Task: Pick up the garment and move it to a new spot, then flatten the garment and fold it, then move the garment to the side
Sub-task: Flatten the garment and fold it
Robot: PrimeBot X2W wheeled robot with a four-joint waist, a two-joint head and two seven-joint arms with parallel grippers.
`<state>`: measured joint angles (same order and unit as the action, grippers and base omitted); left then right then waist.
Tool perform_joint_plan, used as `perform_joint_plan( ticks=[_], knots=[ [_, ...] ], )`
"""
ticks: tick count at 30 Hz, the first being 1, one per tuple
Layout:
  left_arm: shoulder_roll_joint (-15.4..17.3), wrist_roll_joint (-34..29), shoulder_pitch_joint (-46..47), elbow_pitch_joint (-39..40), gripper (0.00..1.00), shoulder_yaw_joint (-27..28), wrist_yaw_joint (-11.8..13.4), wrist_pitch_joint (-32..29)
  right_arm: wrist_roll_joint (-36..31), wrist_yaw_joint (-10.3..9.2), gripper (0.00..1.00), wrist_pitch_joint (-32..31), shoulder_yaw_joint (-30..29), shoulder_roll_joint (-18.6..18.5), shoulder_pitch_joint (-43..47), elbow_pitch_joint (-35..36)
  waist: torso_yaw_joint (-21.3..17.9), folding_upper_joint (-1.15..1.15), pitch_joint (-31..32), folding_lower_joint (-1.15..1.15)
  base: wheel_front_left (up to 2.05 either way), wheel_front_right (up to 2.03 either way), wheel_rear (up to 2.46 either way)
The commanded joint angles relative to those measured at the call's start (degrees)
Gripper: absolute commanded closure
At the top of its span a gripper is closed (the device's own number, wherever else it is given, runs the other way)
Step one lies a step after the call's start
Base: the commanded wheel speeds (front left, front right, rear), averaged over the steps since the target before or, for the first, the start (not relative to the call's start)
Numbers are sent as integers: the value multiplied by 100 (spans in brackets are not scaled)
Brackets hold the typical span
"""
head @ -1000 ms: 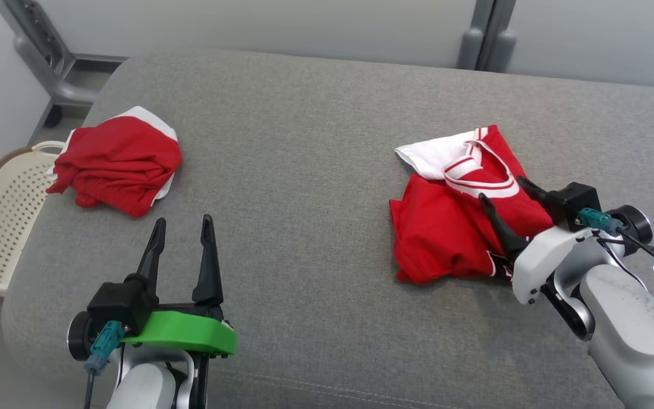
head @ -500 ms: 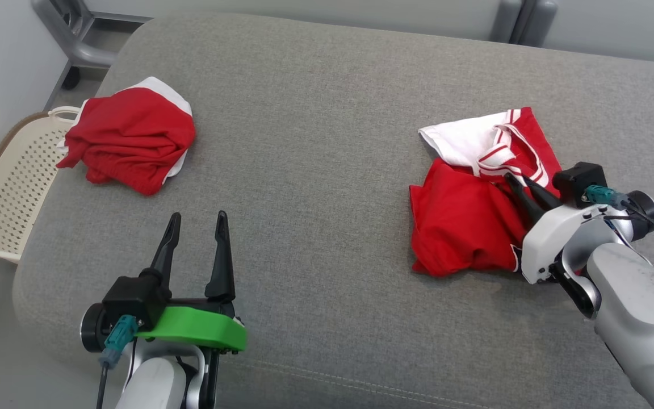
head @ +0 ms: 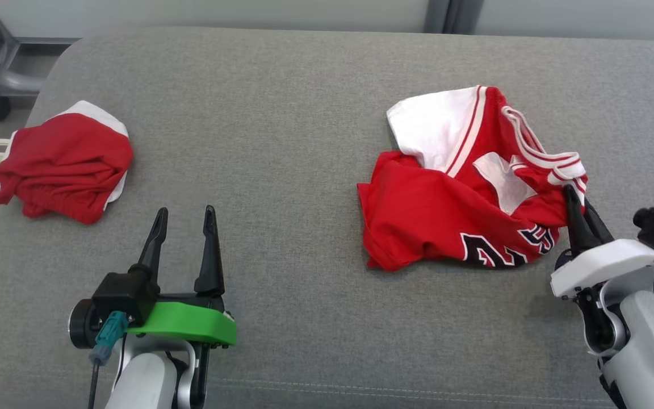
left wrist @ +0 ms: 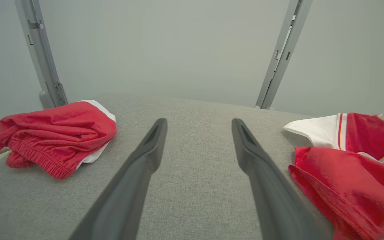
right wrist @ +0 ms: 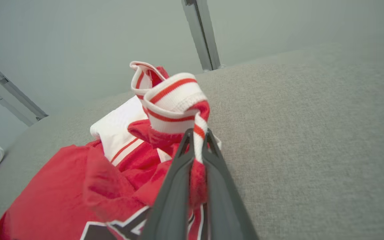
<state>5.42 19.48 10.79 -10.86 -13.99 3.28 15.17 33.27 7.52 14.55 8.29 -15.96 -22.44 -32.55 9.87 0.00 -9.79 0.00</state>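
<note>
Pinching the striped trim of the red jersey [head: 429, 204] with the right gripper [head: 570, 194], clamped on the cloth, at the right of the grey cushion [head: 281, 142]. Holding the left gripper [head: 185, 211] spread wide and empty, near left, apart from red shorts [head: 66, 162] at the left edge.

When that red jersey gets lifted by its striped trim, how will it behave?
Likely floppy: the jersey lies crumpled in soft folds. It would probably hang and unfurl from the striped trim pinched in the right jaws.
</note>
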Motion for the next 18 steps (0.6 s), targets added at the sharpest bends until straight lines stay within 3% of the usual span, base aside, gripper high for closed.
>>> perform_joint_plan(
  ticks=[1, 11, 12, 13, 14, 18],
  knots=[
    [29, -73, 78, -6, 0, 30, -28, 2, 79, -6, 100, 38, -165, 78, 184, 97, -226, 0, -35, 0, 0, 0, 0],
    [51, -111, 164, -105, 0, 49, -61, 2, 77, -6, 100, 57, -1104, 404, 649, 39, -449, 0, -57, 0, 0, 0, 0],
    [53, -117, 170, -120, 0, 47, -60, 2, 40, -6, 95, 58, -1145, 420, 696, -21, -450, 0, -50, 0, 0, 0, 0],
    [51, -113, 171, -133, 0, 48, -64, 2, 41, -6, 53, 60, -1205, 462, 720, -80, -449, 0, -38, 0, 0, 0, 0],
    [52, -111, 160, -145, 0, 50, -58, 2, 78, -6, 0, 60, -1253, 509, 752, -131, -450, 0, -24, 0, 0, 0, 0],
    [86, -92, 75, -165, 0, 90, -23, 2, 15, -6, 0, 62, -1603, 604, 871, -26, -470, 0, 27, 0, 0, 0, 0]
  ],
)
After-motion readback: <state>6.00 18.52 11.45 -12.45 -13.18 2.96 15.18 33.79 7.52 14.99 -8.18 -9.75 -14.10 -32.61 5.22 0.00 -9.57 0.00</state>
